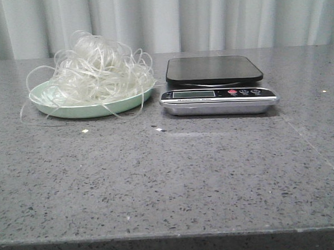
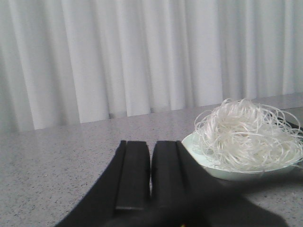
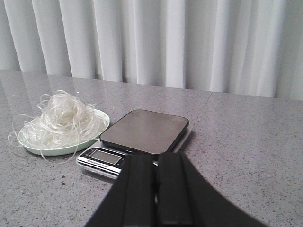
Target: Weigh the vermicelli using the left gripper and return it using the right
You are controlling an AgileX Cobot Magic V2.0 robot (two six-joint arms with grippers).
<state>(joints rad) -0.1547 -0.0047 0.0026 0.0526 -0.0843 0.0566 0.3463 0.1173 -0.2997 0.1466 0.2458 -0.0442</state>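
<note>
From the front, the vermicelli sits heaped on a pale green plate, a loose whitish tangle with stray strands spilling over the rim onto the grey speckled worktop. Just beside the plate, on the robot's right of it, stands a kitchen scale with a dark bare platform and a silver front strip carrying a small display and a few buttons. A couple of tiny pale crumbs lie on the worktop in front of the plate. A white curtain hangs behind the plate and scale. Neither arm shows in this view.

From the left wrist, the left tool hangs low over the worktop, its two black fingers closed together with only a thin slit between them, gripping nothing. The vermicelli on its plate lies ahead of it and off to one side, well apart from the fingers.

From the right wrist, the right tool also has its black fingers pressed together and empty. The scale lies just beyond it, the plate of vermicelli beside the scale.
</note>
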